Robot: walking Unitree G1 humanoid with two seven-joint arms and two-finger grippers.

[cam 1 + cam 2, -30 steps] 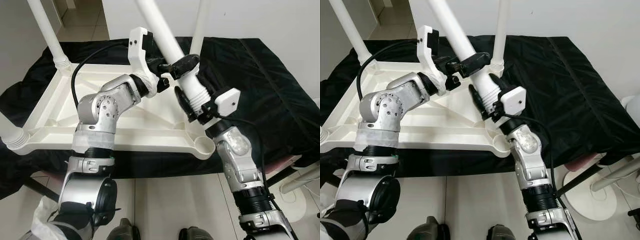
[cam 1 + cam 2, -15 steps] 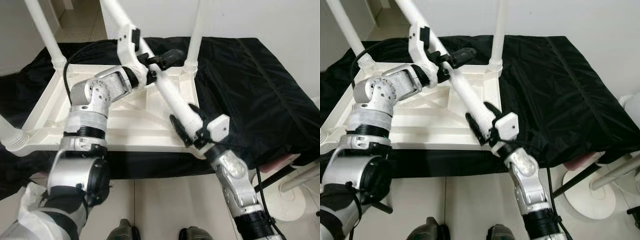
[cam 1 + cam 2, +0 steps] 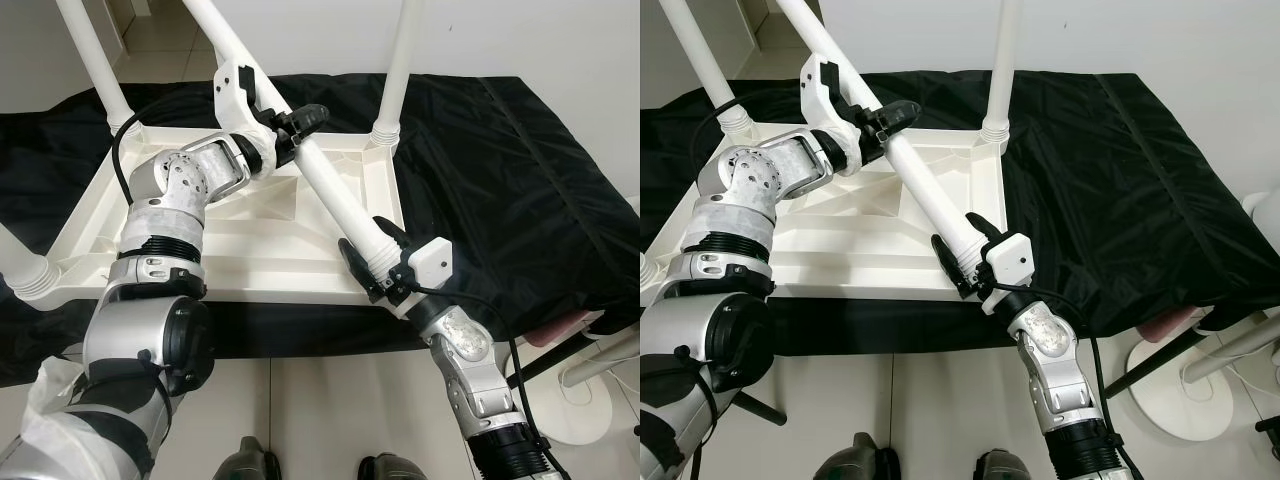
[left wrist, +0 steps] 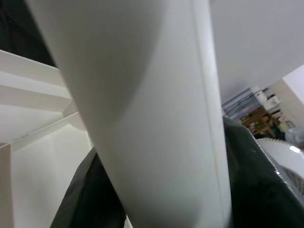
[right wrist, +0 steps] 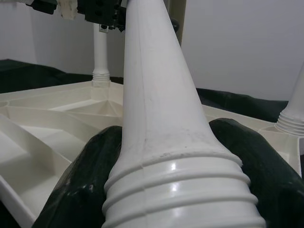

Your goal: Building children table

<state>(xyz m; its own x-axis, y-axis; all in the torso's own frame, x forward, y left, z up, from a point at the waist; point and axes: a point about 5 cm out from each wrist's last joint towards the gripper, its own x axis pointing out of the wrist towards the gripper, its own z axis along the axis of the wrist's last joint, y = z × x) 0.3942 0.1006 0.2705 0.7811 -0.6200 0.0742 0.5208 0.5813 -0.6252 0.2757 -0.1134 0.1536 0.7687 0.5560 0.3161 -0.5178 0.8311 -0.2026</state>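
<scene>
Lying upside down, white tabletop [image 3: 250,235] rests on black cloth [image 3: 500,170] over tiled floor [image 3: 330,410].

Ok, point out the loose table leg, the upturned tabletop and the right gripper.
loose table leg [image 3: 335,190], left eye view, mid shaft.
upturned tabletop [image 3: 250,262], left eye view, ribbed underside near the front edge.
right gripper [image 3: 372,262], left eye view, between the fingertips clamped on the leg's threaded end.

The loose table leg [image 3: 335,195] now leans much flatter than a second ago. Its ribbed end sits lower, right at the near right corner of the upside-down white table [image 3: 250,250]. The right gripper [image 3: 372,262] comes down with it. The left gripper [image 3: 295,128] moves back and left, holding higher up the leg.
</scene>
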